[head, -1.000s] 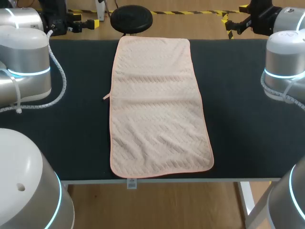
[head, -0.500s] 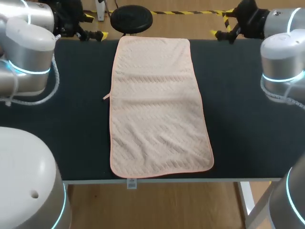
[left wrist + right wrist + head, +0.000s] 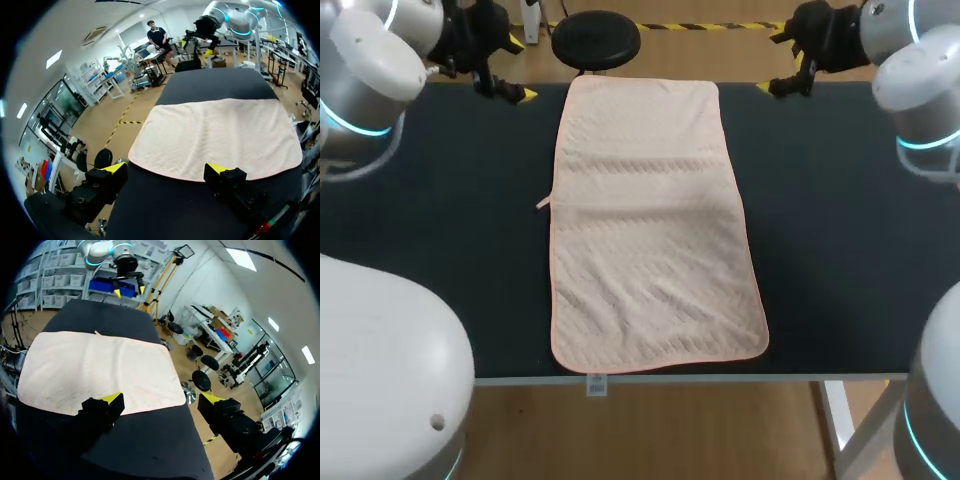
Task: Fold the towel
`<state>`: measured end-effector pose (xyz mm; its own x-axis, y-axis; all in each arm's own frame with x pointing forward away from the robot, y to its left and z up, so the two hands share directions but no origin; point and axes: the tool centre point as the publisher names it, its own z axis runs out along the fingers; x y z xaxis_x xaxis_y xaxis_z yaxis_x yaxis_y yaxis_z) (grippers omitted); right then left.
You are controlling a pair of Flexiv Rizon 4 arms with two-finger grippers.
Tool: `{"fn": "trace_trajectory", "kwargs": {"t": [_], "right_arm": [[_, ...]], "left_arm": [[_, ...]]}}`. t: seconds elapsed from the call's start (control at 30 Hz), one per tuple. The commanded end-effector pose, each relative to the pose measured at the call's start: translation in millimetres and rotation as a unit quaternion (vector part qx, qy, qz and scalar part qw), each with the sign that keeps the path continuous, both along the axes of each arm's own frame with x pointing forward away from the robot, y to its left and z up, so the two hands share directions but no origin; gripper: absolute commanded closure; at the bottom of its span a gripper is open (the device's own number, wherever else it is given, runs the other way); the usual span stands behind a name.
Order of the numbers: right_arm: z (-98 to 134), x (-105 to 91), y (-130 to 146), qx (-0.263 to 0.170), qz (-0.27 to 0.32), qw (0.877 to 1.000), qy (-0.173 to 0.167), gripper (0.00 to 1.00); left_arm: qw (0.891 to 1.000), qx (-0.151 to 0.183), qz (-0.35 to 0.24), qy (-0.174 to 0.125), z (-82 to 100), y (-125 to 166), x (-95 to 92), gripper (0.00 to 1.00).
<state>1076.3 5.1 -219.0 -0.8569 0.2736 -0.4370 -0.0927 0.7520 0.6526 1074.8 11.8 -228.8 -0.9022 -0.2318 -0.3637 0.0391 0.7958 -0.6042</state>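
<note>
**Towel [image 3: 655,220] flat on the table, both grippers open beside its far corners**

The towel is pale pink and lies spread in a single layer, lengthwise down the middle of the dark table [image 3: 840,250].

From the left gripper [image 3: 166,169], with its two yellow-tipped fingers set wide apart and holding nothing, bare table comes first beneath the fingers. Just ahead of the fingertips runs one long edge of the towel. Beyond that edge the cloth stretches away across the table, then a strip of dark tabletop follows. The right arm's gripper hangs furthest off, at the opposite side.

From the right gripper [image 3: 160,399], whose fingers also stand wide apart with nothing between them, dark table again lies closest. The towel's other long edge sits just ahead of the fingertips. The cloth spreads on from there to its far edge, where a small tab [image 3: 96,332] sticks out. Past it is more bare table, with the left arm's gripper beyond.

In the head view each gripper hangs just outside one far corner of the towel, left gripper at the left corner and right gripper at the right. Neither touches the cloth.
</note>
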Motion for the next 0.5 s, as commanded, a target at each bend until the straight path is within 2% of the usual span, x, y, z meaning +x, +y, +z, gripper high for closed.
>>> {"fn": "trace_trajectory", "kwargs": {"t": [0.03, 0.23, 0.27, 0.33, 0.37, 0.43, 0.5], "right_arm": [[6.9, 4.0, -1.4, -0.061, 0.020, 0.995, 0.074, 0.00], [6.9, 4.0, -1.4, -0.061, 0.020, 0.995, 0.074, 0.00], [3.5, 1.0, 3.9, -0.073, 0.030, 0.993, 0.091, 0.00], [-1.6, -7.3, 13.0, -0.127, 0.030, 0.987, 0.090, 0.00], [-4.1, -13.1, 17.4, -0.153, 0.046, 0.984, 0.076, 0.00], [-9.6, -21.9, 23.3, -0.195, 0.044, 0.977, 0.080, 0.00], [-15.9, -31.5, 28.2, -0.253, 0.060, 0.963, 0.076, 0.00]], "left_arm": [[0.997, 0.062, -0.010, 0.046, 5.5, 0.5, 5.7, 0.00], [0.997, 0.062, -0.010, 0.046, 5.5, 0.5, 5.7, 0.00], [0.996, 0.079, -0.016, 0.047, 2.7, -1.1, 6.1, 0.00], [0.993, 0.105, -0.020, 0.048, -2.0, -3.9, 5.2, 0.00], [0.992, 0.112, -0.023, 0.049, -4.8, -5.6, 4.2, 0.00], [0.989, 0.130, -0.033, 0.060, -12.5, -9.5, 1.6, 0.00], [0.984, 0.157, -0.039, 0.070, -21.7, -13.2, -1.1, 0.00]]}}
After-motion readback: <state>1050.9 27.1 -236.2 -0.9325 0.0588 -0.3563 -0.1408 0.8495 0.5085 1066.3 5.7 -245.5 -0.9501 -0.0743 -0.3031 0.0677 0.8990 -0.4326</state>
